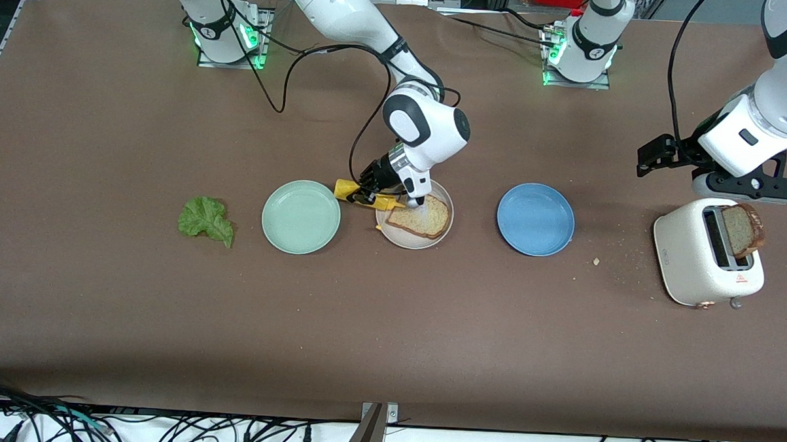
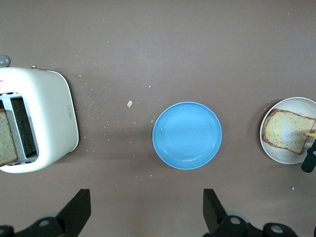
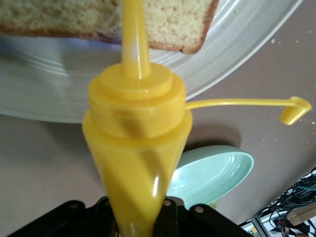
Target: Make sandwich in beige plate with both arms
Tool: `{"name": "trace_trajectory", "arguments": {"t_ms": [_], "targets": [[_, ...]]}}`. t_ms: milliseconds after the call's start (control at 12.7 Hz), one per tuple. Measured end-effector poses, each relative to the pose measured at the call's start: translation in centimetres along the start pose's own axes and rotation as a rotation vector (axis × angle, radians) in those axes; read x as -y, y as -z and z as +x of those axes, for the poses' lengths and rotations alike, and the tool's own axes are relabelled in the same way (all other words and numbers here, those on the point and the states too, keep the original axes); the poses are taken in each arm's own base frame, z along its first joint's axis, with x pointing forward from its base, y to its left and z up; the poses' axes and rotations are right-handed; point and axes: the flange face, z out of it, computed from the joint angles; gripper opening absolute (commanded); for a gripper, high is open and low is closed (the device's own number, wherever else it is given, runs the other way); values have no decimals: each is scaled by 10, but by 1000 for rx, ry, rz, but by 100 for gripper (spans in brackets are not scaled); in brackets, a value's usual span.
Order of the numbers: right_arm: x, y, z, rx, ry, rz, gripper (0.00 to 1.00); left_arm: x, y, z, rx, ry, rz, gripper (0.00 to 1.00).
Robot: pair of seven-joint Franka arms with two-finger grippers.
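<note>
The beige plate [image 1: 402, 239] lies mid-table with one tan bread slice [image 1: 421, 217] on it and nothing on top of the slice. My right gripper [image 1: 372, 184] is shut on a yellow squeeze bottle [image 1: 357, 194]. The bottle is tipped on its side, its nozzle [image 3: 134, 34] over the slice's edge and its cap [image 3: 295, 109] hanging off on its strap. A second bread slice [image 1: 743, 230] stands up out of the white toaster [image 1: 699, 264]. A green lettuce leaf [image 1: 205, 219] lies at the right arm's end of the table. My left gripper [image 1: 651, 158] hangs open and holds nothing, over the table beside the toaster.
A mint-green plate [image 1: 301, 216] sits between the lettuce and the beige plate. A blue plate [image 1: 535, 219] sits between the beige plate and the toaster. Crumbs [image 1: 596, 261] are scattered near the toaster.
</note>
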Motion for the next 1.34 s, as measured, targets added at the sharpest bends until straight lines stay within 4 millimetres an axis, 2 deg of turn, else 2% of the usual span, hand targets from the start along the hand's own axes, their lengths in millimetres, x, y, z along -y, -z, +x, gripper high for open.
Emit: {"name": "trace_trajectory", "arguments": {"t_ms": [236,393,472,629,786,865,1101,1337], "targets": [[-7,-1,-2,-3,-11,4,0,0,0,0,0,0,0,100],[-30,0,-14,-27,-32,49,0,1,0,0,0,1,0,100],[-49,1,-26,-55,-49,91,0,1,0,0,0,1,0,100],[-101,0,-63,-157,-84,206,0,0,0,0,-1,0,0,100],[-155,-12,-116,-283,-102,330,0,0,0,0,-1,-1,0,100],[-174,-18,-141,-345,-99,381,0,0,0,0,0,-1,0,100],[-215,-34,-195,-521,-37,515,0,-1,0,0,-1,-1,0,100],[-251,-65,-234,-668,55,566,0,-1,0,0,-1,-1,0,100]]}}
